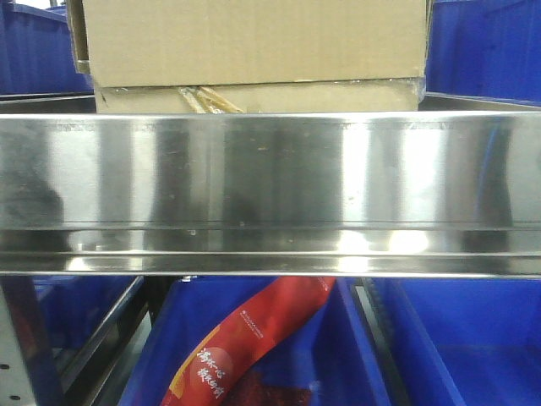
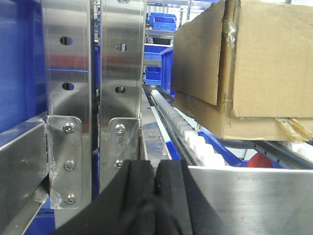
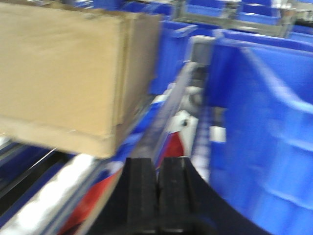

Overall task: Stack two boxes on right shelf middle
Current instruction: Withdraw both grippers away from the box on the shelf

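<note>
Open cardboard box on the steel shelf

Cardboard fills the top of the front view: one big box (image 1: 254, 38) with its flaps folded down outside sits on the shelf (image 1: 270, 182) behind its shiny rail. Blue bins (image 1: 473, 338) stand below. Left pincer (image 2: 157, 183) and right pincer (image 3: 156, 188) are both clenched, grasping nothing, near the box.

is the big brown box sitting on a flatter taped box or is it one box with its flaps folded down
One box. In the left wrist view the large brown panels are flaps folded down over the taped box, with its corner showing between them; the front view agrees.
</note>
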You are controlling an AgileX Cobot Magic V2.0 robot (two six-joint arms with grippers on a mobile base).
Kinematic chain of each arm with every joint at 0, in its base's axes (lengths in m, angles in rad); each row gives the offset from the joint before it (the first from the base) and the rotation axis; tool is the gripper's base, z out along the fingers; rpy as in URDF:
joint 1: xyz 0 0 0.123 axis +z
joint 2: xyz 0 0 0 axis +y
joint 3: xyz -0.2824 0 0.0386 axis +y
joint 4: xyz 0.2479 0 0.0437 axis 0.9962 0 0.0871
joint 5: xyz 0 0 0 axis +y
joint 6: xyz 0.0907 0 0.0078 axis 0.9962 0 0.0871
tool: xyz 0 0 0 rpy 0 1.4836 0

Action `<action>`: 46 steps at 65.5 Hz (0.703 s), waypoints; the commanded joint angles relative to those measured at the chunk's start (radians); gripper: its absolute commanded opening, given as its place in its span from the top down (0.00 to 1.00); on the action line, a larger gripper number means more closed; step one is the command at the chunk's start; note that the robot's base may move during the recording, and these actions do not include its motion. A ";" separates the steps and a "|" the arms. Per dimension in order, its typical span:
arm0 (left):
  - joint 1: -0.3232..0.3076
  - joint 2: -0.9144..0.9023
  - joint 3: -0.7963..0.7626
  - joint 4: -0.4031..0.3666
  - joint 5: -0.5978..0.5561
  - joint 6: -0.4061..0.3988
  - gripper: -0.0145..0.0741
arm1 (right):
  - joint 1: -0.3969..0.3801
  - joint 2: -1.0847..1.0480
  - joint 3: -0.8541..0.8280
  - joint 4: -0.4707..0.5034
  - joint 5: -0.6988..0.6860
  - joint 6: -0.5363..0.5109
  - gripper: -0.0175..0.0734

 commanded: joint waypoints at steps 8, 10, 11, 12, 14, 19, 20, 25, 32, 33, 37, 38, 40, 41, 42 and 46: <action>0.004 -0.006 -0.003 -0.005 -0.024 -0.002 0.96 | -0.155 -0.128 0.112 -0.023 -0.084 0.065 0.98; 0.004 -0.006 -0.003 -0.005 -0.024 -0.002 0.96 | -0.168 -0.152 0.140 -0.023 -0.094 0.065 0.98; 0.004 -0.006 -0.003 -0.005 -0.024 -0.002 0.96 | -0.173 -0.163 0.162 -0.023 -0.100 0.065 0.98; 0.004 -0.006 -0.003 -0.005 -0.024 -0.002 0.96 | -0.179 -0.182 0.178 -0.023 -0.109 0.065 0.98; 0.004 -0.006 -0.003 -0.005 -0.024 -0.002 0.96 | -0.183 -0.206 0.217 -0.023 -0.122 0.065 0.98; 0.004 -0.006 -0.003 -0.005 -0.024 -0.002 0.96 | -0.187 -0.275 0.294 -0.026 -0.155 0.065 0.98; 0.004 -0.006 -0.003 -0.005 -0.024 -0.002 0.96 | -0.187 -0.287 0.316 -0.026 -0.160 0.065 0.98; 0.004 -0.006 -0.003 -0.005 -0.026 -0.002 0.96 | -0.187 -0.354 0.382 -0.026 -0.173 0.065 0.98; 0.004 -0.006 -0.003 -0.005 -0.026 -0.002 0.96 | -0.187 -0.441 0.462 -0.026 -0.173 0.065 0.98; 0.004 -0.006 -0.003 -0.005 -0.026 -0.002 0.96 | -0.187 -0.447 0.476 -0.026 -0.175 0.065 0.98; 0.004 -0.006 -0.003 -0.005 -0.026 -0.002 0.96 | -0.187 -0.447 0.516 -0.028 -0.201 0.065 0.98; 0.004 -0.006 -0.003 -0.005 -0.026 -0.002 0.96 | -0.187 -0.447 0.516 -0.028 -0.218 0.065 0.98; 0.004 -0.006 -0.003 -0.005 -0.026 -0.002 0.96 | -0.187 -0.447 0.516 -0.028 -0.246 0.065 0.98; 0.004 -0.006 -0.003 -0.005 -0.026 -0.002 0.96 | -0.187 -0.447 0.516 -0.028 -0.258 0.065 0.98; 0.004 -0.006 -0.003 -0.005 -0.026 -0.002 0.96 | -0.187 -0.447 0.516 -0.028 -0.247 0.065 0.98; 0.004 -0.006 -0.003 -0.005 -0.028 -0.002 0.96 | -0.187 -0.447 0.516 -0.028 -0.232 0.065 0.98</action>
